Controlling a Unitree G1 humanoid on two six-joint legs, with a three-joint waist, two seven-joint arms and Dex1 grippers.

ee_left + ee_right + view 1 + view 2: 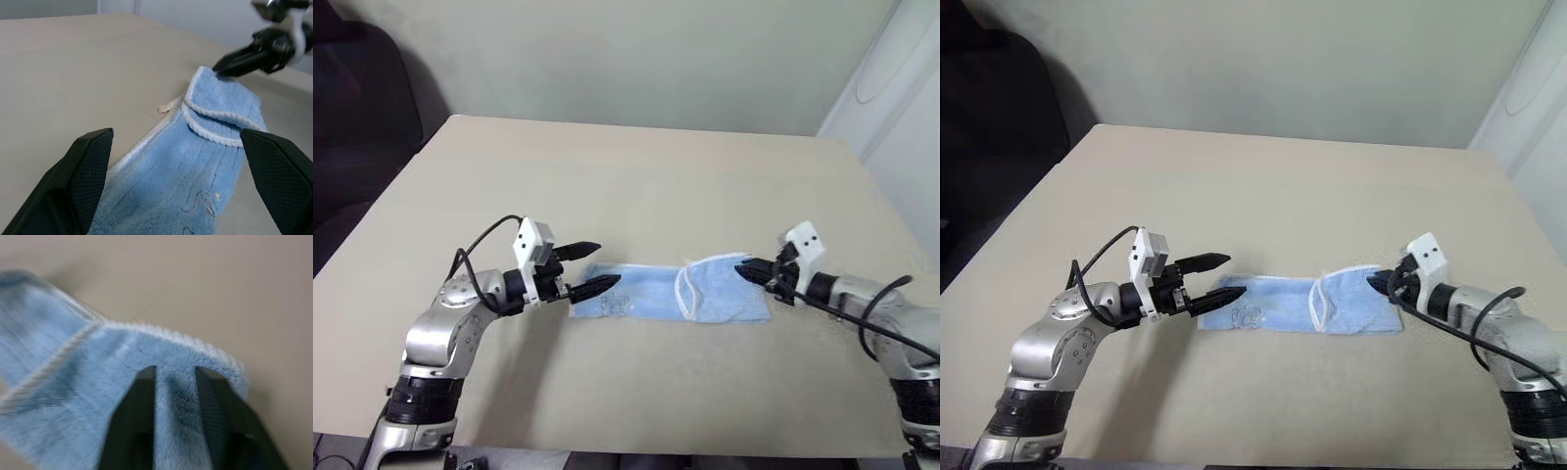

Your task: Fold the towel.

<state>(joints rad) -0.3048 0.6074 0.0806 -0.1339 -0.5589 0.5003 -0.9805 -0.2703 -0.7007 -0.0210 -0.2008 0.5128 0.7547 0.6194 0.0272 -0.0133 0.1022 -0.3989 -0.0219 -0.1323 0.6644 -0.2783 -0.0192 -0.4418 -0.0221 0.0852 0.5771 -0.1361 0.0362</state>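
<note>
From my station I see the towel point(671, 293) lying as a long light-blue strip on the beige table point(636, 176), in the near half of the tabletop. Everything else I place against that towel.

At the towel's right end a part is folded back over the strip, and the whitish stitched edging point(215, 138) curves across the cloth where the folded part ends. The dark embroidered drawing point(1250, 316) sits on the towel's left part, near the front edge. A small pale tag point(164, 108) pokes out from the towel's far long edge, close to the fold.

The left gripper point(590, 266) hovers at the towel's left end, jaws wide apart with nothing between them; its lower fingertip reaches past the towel's left edge, over its left part (whether it touches the cloth I can't judge).

The right gripper point(1381, 283) is at the towel's right end, on the folded part. Its wrist camera shows the two black fingers point(134, 423) pinched on a ridge of blue terry, so the jaws are clamped on the towel.
</note>
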